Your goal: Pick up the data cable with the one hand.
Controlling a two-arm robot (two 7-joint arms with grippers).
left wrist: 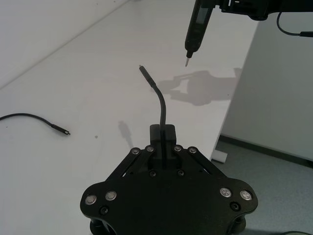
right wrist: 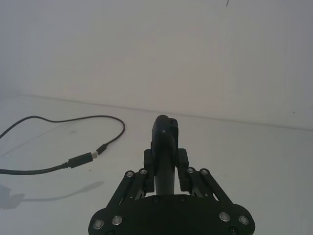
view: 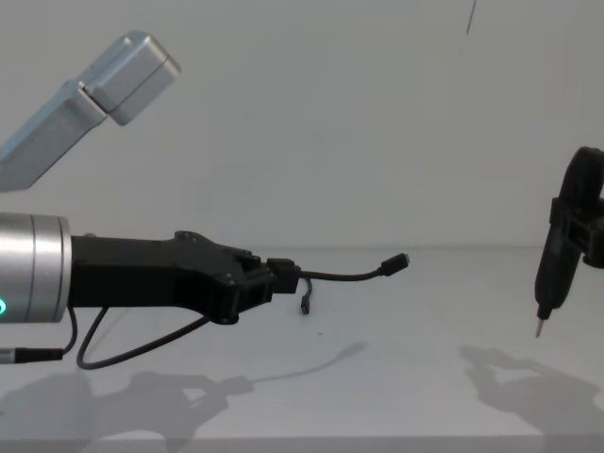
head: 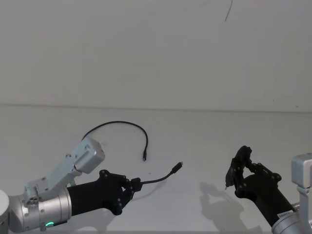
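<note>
The data cable (head: 122,123) is a thin black cord that loops across the white table. My left gripper (head: 136,184) is shut on it a short way behind one plug (head: 179,165). That end sticks out forward, held above the table (view: 349,276). In the left wrist view the cord (left wrist: 160,100) rises from between the closed fingers (left wrist: 168,134). The other plug (head: 145,157) lies on the table. My right gripper (head: 241,168) hovers at the right, apart from the cable, shut on a black pen-shaped tool (view: 557,264) that points its tip down.
The white table (head: 204,131) meets a white wall behind. In the left wrist view the table's edge (left wrist: 234,98) drops to the floor just past the pen tool (left wrist: 195,24). Open tabletop lies between the two grippers.
</note>
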